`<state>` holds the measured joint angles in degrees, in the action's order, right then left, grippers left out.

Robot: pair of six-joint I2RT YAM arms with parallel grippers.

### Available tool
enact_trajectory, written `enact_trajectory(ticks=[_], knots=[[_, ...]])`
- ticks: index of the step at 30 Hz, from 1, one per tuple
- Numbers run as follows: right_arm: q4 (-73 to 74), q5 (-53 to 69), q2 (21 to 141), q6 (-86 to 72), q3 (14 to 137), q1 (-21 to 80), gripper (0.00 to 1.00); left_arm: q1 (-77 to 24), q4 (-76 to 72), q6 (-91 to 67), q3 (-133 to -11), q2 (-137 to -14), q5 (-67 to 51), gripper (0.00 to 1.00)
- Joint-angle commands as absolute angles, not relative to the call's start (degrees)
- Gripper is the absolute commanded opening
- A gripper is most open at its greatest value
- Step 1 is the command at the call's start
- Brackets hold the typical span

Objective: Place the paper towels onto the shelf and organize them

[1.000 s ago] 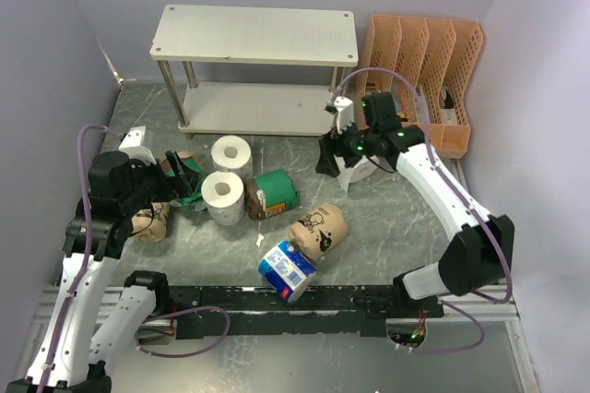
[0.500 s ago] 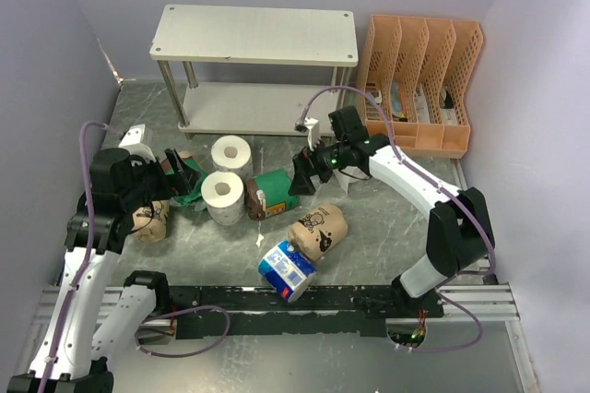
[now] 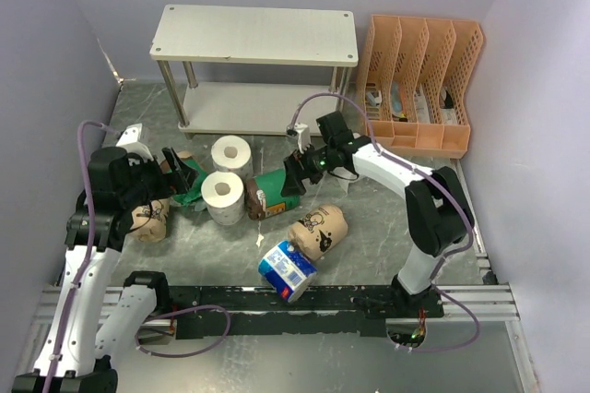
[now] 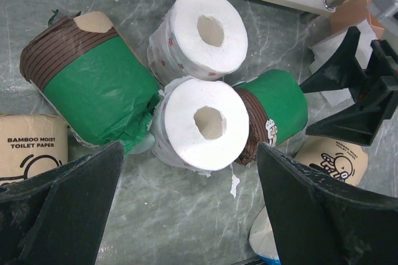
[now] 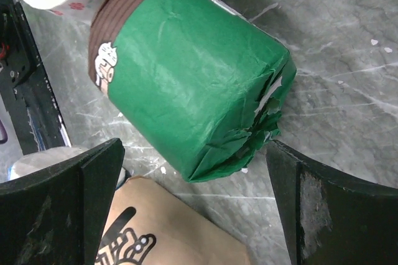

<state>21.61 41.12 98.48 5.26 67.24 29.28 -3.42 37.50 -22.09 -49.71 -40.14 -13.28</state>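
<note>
Closest to you, the blue-and-white wrapped roll (image 3: 287,270) lies on the grey marbled tabletop (image 3: 387,218), on the near side of the green-wrapped roll with the brown end band (image 5: 193,72). Take that green roll as your marker. The tan cartoon-printed roll (image 3: 318,227) lies just beside it, near and to the right.

Your right gripper (image 5: 194,147) hangs over the green roll with its jaws wide apart, gripping nothing. The roll lies on its side just beyond the fingertips, centred between them. Its long axis runs slantwise across the line the jaws close on, with the brown band toward the left arm and the crumpled wrap end toward the right. I judge you will want some wrist turn so the fingers meet the round flanks squarely. The right arm is plainly the nearer one for this pick.

Left of the green roll, a bare white roll (image 4: 208,122) stands on end, touching the brown band. Your left gripper (image 4: 189,147) hovers to the left of it, jaws also spread and empty.

The right wrist view shows the crumpled wrap end and the slant. The top view gives what that view lacks: the two-tier grey-white shelf with silver legs (image 3: 253,33) stands beyond the green roll, and no roll shows on its boards.
</note>
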Motion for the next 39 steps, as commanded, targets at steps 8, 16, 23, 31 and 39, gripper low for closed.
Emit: enact_trajectory(ticks=[8,16,23,31,39], knots=[[20.4,45.9,104.9,5.3,69.4,29.9,0.87,-0.1,35.6,-21.2,-49.4,-40.6,-17.2,1.0],[20.4,49.7,104.4,7.5,69.0,29.9,0.22,1.0,35.5,-21.1,-49.4,-40.9,-18.0,1.0],[23.4,49.3,95.6,12.2,67.5,29.8,0.0,1.6,35.3,-21.0,-49.4,-41.2,-18.7,1.0],[36.8,25.4,78.8,35.5,75.9,30.3,0.0,3.7,35.2,-20.9,-49.4,-42.0,-19.7,0.99],[47.6,-5.5,70.8,66.9,77.3,30.2,0.0,4.0,35.2,-20.8,-49.5,-42.8,-20.2,1.0]])
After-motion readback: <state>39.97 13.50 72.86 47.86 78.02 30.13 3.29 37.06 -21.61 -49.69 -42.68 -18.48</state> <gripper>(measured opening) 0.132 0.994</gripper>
